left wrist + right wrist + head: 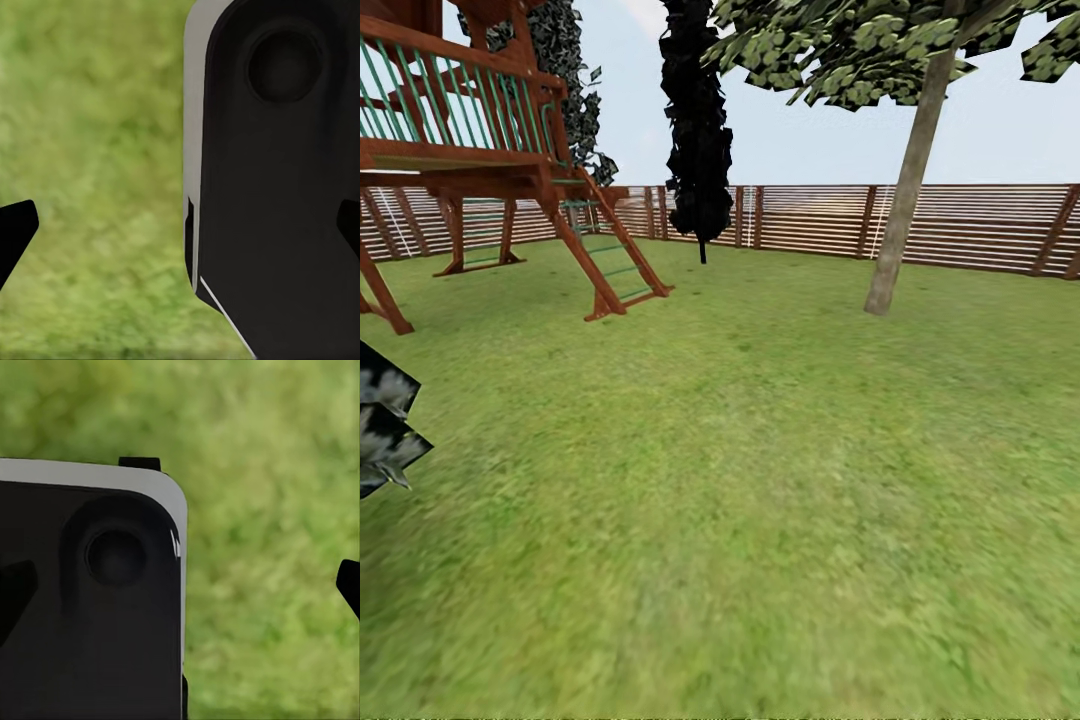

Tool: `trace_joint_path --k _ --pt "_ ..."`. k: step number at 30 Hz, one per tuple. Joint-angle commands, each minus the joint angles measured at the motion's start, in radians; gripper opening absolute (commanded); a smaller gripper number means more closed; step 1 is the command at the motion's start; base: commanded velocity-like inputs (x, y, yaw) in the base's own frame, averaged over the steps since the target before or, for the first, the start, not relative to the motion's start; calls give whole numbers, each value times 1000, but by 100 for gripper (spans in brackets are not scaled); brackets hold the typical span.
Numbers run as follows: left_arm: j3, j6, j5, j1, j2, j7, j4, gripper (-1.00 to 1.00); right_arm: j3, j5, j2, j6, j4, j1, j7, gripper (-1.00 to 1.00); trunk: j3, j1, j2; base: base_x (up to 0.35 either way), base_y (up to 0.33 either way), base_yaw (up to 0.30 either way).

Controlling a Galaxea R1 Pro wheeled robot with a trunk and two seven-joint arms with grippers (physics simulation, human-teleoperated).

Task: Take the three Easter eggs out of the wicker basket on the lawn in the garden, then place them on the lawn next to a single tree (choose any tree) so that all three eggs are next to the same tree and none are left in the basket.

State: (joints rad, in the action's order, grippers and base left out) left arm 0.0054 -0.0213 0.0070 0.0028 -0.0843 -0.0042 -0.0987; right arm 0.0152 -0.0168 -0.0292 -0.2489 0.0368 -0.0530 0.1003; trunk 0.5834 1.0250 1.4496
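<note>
Green lawn (760,520); tree (905,200) right, playset (480,150) left; both fingers spread, released.

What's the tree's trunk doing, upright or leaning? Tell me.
Leaning. The tree trunk slants from its base on the lawn toward the picture's right as it rises.

No writing, label, brand, number or sign can be read anywhere in these pictures.
</note>
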Motion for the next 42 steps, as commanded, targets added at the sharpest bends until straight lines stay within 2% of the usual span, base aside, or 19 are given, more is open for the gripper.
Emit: trace_joint_path --k 1,30,42 --pt "0 -2 1 0 0 0 -1 100 2 -2 0 -3 -1 -1 4 100 2 0 0 0 0 0" --pt "0 -2 1 0 0 0 -1 100 2 -2 0 -2 -1 -1 4 100 48 0 0 0 0 0" --pt "0 -2 1 0 0 0 -1 100 2 -4 0 -3 -2 -1 2 100 50 0 0 0 0 0"
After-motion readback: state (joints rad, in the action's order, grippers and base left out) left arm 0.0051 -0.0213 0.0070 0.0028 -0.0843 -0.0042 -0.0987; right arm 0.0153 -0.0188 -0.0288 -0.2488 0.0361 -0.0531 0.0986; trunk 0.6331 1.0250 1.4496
